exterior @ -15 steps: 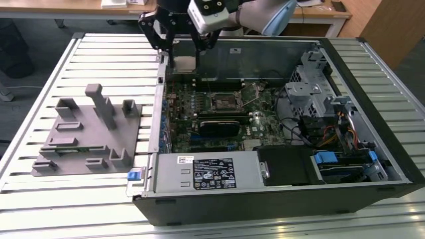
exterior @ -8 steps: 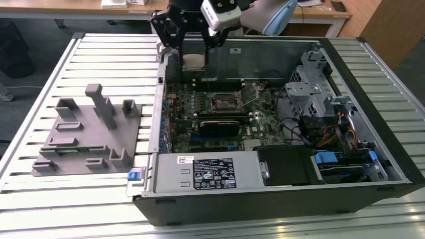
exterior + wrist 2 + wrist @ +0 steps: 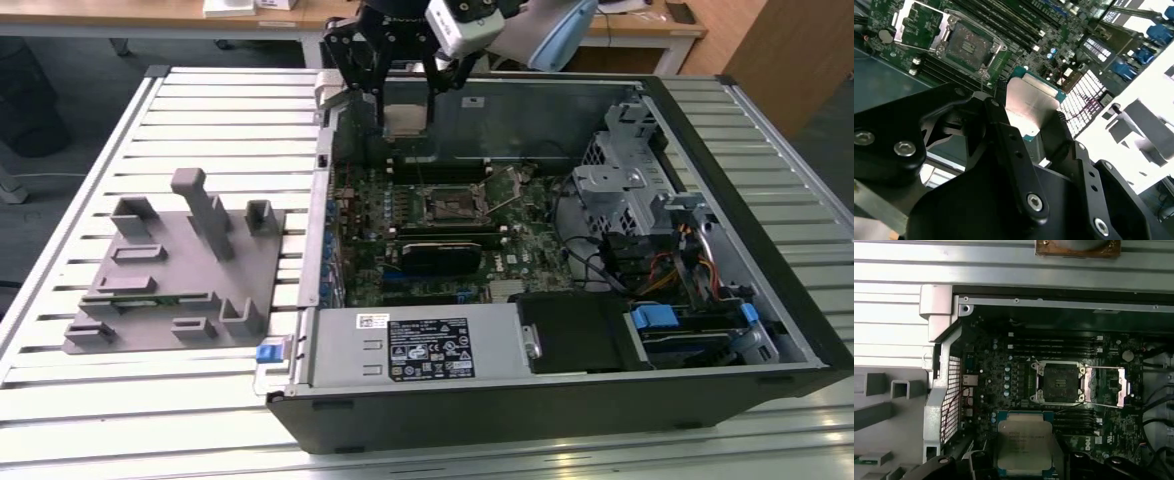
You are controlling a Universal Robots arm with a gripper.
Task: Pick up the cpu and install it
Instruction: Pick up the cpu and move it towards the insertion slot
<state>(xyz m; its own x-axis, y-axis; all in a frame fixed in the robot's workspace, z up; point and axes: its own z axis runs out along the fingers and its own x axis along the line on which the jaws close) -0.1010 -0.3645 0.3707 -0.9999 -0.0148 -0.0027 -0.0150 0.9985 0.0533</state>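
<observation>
The cpu (image 3: 404, 119) is a small square chip with a pale metal top, held in the air over the motherboard in the open computer case (image 3: 747, 300). My gripper (image 3: 404, 112) is shut on it from two sides. Both wrist views look past the cpu (image 3: 1030, 105) (image 3: 1024, 444) to the motherboard below. The black fingers (image 3: 1009, 145) flank the chip. The empty cpu socket (image 3: 446, 205) (image 3: 1059, 382) (image 3: 966, 45) lies on the board with its metal retention frame swung open beside it. The chip hangs well above the socket and off to one side of it.
A grey plastic fixture (image 3: 174, 270) with upright posts sits on the slatted table (image 3: 214, 110) at the exterior view's left and holds a green memory stick (image 3: 140, 297). Inside the case are a power supply (image 3: 414, 345), a metal drive cage (image 3: 627, 170) and cables (image 3: 667, 265).
</observation>
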